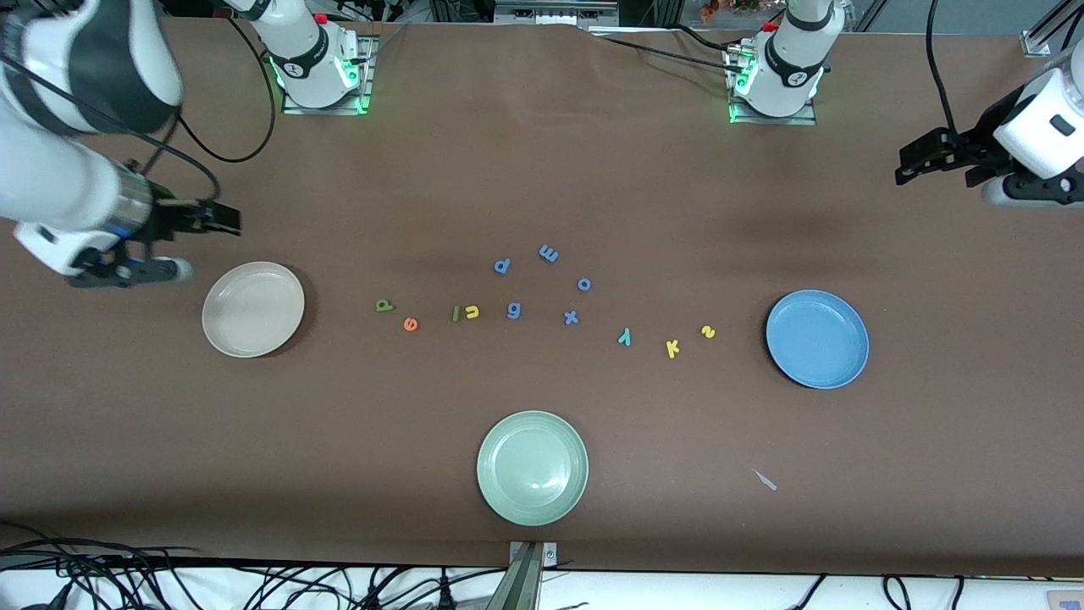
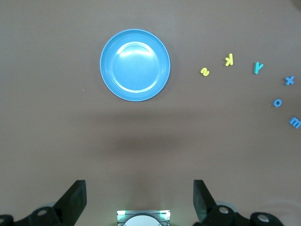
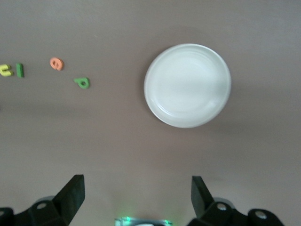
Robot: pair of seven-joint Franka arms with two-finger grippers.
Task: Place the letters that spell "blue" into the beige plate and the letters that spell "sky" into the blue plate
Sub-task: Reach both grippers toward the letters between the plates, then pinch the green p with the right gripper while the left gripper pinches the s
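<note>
Brown matte cloth covers the table [image 1: 542, 525], faintly creased near the robots' bases. Nearest the front camera lies a round, shallow pale green plate [image 1: 532, 468], smooth and slightly glossy, with a small pale scrap [image 1: 765, 479] on the cloth toward the left arm's end.

Farther from the camera sit two more plates of the same shape, making three in all: the beige plate [image 1: 253, 308] toward the right arm's end and the blue plate [image 1: 817, 339] toward the left arm's end, both holding nothing.

Between them runs a loose line of tiny flat foam letters, twelve in all. Toward the beige plate lie the dark green b [image 1: 385, 305], orange e [image 1: 411, 324], dark green l [image 1: 456, 314] and yellow u [image 1: 472, 312], the last two almost touching. Toward the blue plate lie the teal y [image 1: 624, 336], yellow k [image 1: 672, 347] and yellow s [image 1: 708, 332]. Five periwinkle-blue letters [image 1: 571, 317] fill the middle; their exact shapes are hard to read.

The right gripper [image 1: 222, 218] hangs over bare cloth just beside the beige plate, fingers apart and holding nothing; its arm is blurred and cut off at the edge. The left gripper [image 1: 910, 165] hangs over the cloth at the left arm's end, fingers likewise apart, arm partly out of view.
</note>
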